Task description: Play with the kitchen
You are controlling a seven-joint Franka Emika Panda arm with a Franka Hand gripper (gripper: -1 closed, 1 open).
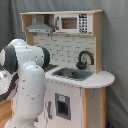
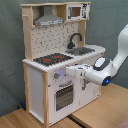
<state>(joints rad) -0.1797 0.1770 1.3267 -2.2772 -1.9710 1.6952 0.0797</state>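
Note:
The kitchen is a tall toy of pale wood and white panels. In the second exterior view it shows a black stovetop with red burners, a black faucet, a sink, an oven door and a knob. My gripper is right in front of the panel under the stovetop, beside the knob. In the first exterior view my white arm hides the gripper and the stovetop. The faucet, sink, microwave and grey hood show there.
The kitchen stands on a wooden surface. A grey curtain hangs behind it. My arm reaches in from the second exterior view's right.

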